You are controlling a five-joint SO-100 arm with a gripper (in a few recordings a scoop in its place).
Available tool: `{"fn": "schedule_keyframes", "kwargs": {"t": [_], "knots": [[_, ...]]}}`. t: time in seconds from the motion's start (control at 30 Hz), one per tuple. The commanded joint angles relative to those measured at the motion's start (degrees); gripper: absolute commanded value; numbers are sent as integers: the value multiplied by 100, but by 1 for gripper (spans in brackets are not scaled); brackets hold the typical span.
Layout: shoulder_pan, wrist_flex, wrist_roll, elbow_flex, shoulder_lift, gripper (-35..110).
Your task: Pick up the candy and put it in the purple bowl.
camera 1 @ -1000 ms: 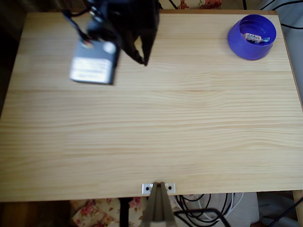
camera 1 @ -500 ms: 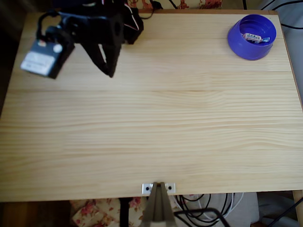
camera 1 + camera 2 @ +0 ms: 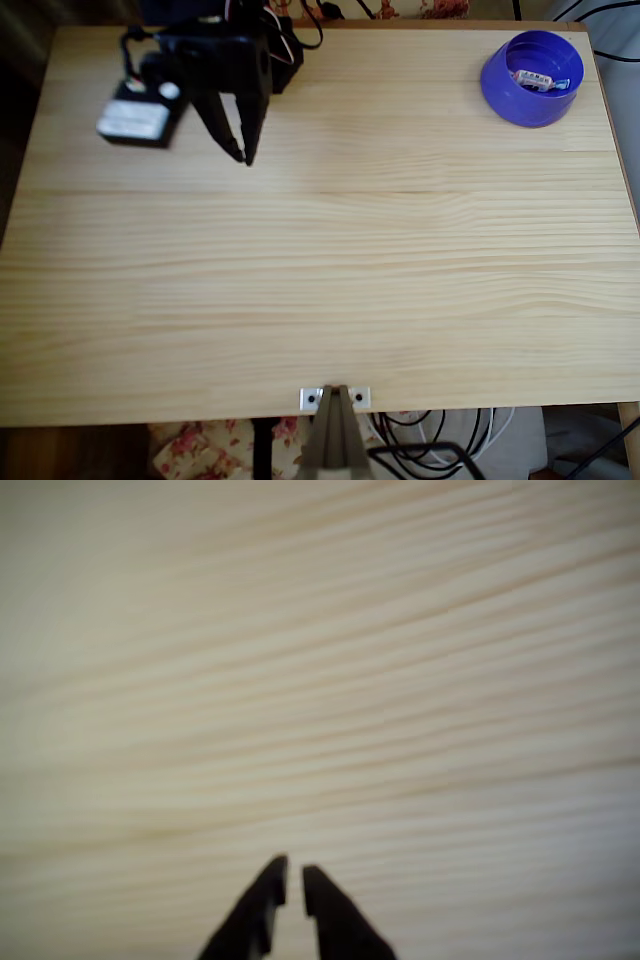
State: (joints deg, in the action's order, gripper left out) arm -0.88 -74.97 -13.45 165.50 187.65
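Observation:
The purple bowl (image 3: pixel 497 92) stands at the far right corner of the wooden table (image 3: pixel 320 280) in the overhead view. A wrapped candy (image 3: pixel 540 80) lies inside it. My black gripper (image 3: pixel 243 155) hovers over the far left part of the table, well away from the bowl, its tips pointing toward the table's near side. In the wrist view the gripper (image 3: pixel 291 872) shows two dark fingertips (image 3: pixel 262 900) almost touching, with nothing between them and bare wood beneath.
A small metal bracket (image 3: pixel 335 398) with a post sits at the table's near edge. Cables (image 3: pixel 440 440) hang below the near side. The arm's grey motor block (image 3: pixel 135 120) juts out left of the gripper.
The arm swung left along the far edge, then came back slightly right. Its grey block shifted with it. Bowl and candy stayed put.

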Motion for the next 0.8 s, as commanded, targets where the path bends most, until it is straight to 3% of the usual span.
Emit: {"fn": "schedule_keyframes", "kwargs": {"t": [0.0,0.77], "knots": [[53,246,650,369,132,0],[185,264,721,404,132,0]]}}
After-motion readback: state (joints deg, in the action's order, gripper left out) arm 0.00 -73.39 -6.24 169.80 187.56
